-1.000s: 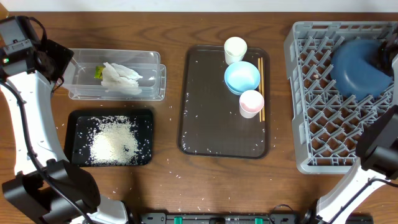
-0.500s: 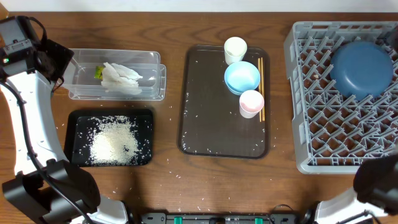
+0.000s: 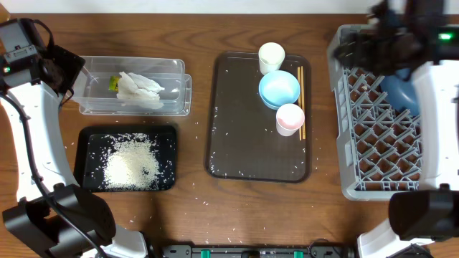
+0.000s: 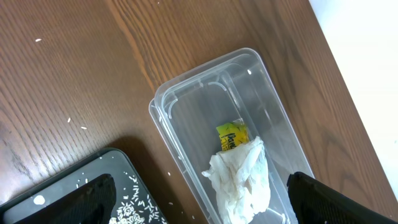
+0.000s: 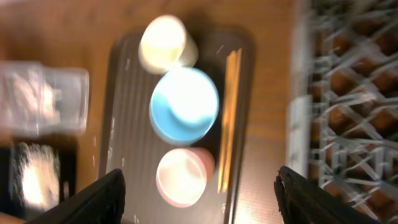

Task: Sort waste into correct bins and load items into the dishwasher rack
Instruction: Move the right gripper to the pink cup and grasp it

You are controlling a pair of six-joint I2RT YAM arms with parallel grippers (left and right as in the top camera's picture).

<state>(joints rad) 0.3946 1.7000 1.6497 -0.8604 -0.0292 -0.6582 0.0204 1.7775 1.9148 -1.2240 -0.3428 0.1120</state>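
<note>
Loading the dishwasher rack [image 3: 373, 158] is the step I judge to be in hand. The waste looks sorted. The crumpled tissue [image 3: 138, 89] and the snack wrapper [image 4: 232, 135] lie in the clear tub [image 3: 179, 86]. The rice [image 3: 131, 163] is heaped in the black tray [image 3: 86, 143], with a few stray grains on the table [image 3: 193, 29].

The dark-blue dish [image 3: 400, 93] sits in the far part of the rack, partly hidden under my right arm. My right claw [image 5: 200, 180] is spread wide and holds nothing. Its camera gives a blurred view down onto the brown serving tray [image 3: 244, 129].

My left claw [image 4: 200, 186] is also spread wide and empty. It hangs above the clear tub at the far left of the table, well apart from the dishes.

Four items wait along the right side of the serving tray:
- The white cup [image 3: 271, 56] is at the far end.
- The light-blue bowl [image 3: 279, 89] is touching it.
- The pink cup [image 3: 290, 118] is against the bowl's near side.
- The chopsticks [image 3: 301, 100] lie lengthwise just beside all three, toward the rack.

The next move, as I judge it, is for the right claw to come down over one of these and close on its rim. The pieces are crowded together, so I would need a clean approach that nudges neither a neighbouring cup nor the chopsticks. Then comes a lift across to a free part of the rack.
</note>
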